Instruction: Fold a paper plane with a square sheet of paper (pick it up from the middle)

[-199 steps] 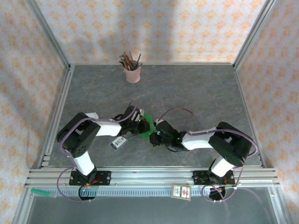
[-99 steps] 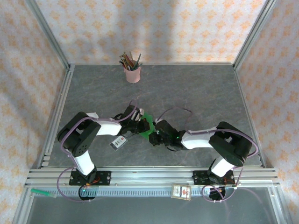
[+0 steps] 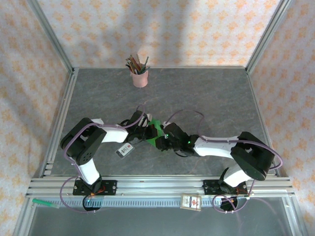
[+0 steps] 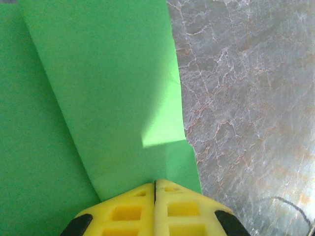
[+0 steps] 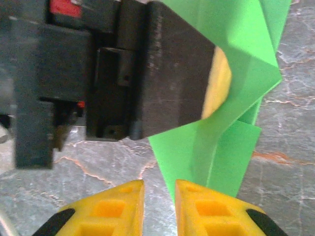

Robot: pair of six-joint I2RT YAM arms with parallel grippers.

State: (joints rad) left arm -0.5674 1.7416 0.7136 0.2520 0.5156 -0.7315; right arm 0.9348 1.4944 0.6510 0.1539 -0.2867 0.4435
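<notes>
Top external view: the green paper (image 3: 156, 131) sits near the middle of the grey marbled table (image 3: 211, 96), a little closer to the front rail than to the back. The left tool (image 3: 147, 131) and the right tool (image 3: 162, 141) meet over it from either side. Wide bare room lies behind them and to their right. A pink cup of pencils (image 3: 140, 77) stands well apart at the far edge, and a small white card (image 3: 125, 150) lies just beside the left arm, toward the front. Metal rails bound the table, and patterned peach walls rise beyond them. Left wrist view: the left tool (image 4: 155, 185) is clenched on the near edge of the green paper, its yellow fingertips pressed together with the sheet running out from between them. A fold line slants across the sheet, and its right edge borders bare table. Right wrist view: the right tool (image 5: 159, 186) is released, its yellow fingertips parted by a narrow gap with table showing through. The creased paper's lower edge lies just beyond the fingertip toward the right of the view, and higher up the left tool's dark finger with its yellow pad lies against the paper.
</notes>
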